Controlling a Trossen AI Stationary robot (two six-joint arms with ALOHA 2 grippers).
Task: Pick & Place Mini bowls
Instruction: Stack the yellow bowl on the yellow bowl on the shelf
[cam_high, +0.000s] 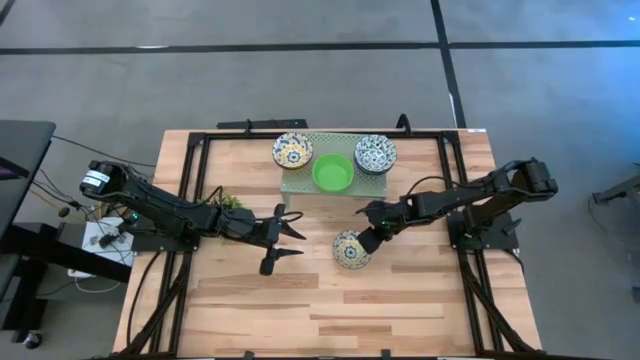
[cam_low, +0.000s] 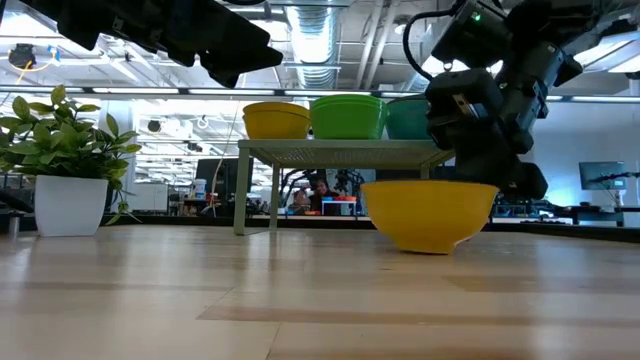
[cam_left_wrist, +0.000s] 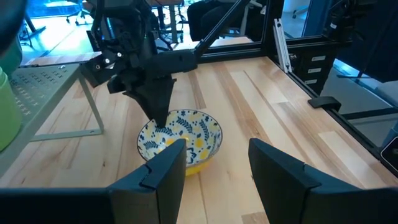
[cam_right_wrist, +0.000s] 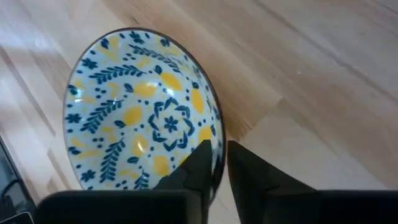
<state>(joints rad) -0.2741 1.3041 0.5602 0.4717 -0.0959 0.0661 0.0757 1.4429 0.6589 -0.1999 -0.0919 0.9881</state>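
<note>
One yellow-bottomed floral bowl (cam_high: 350, 249) sits on the table (cam_high: 400, 300), its rim pinched by the right gripper (cam_high: 366, 240). Three bowl stacks (cam_high: 333, 172) sit on the rack (cam_high: 300, 186), apparently still to move. The left gripper (cam_high: 288, 240) hovers nearby, spread.

Wood-plank table (cam_high: 400, 300) w/ black frame rails along its edges. Pale green perforated rack (cam_high: 300, 184) at the far-centre edge; in low view it stands on thin legs (cam_low: 243, 190). Small leafy plant in white pot (cam_low: 70, 203) near table's left side. Grey floor (cam_high: 200, 80) around. Bkgd: office room, ceiling ducts (cam_low: 315, 30).
</note>
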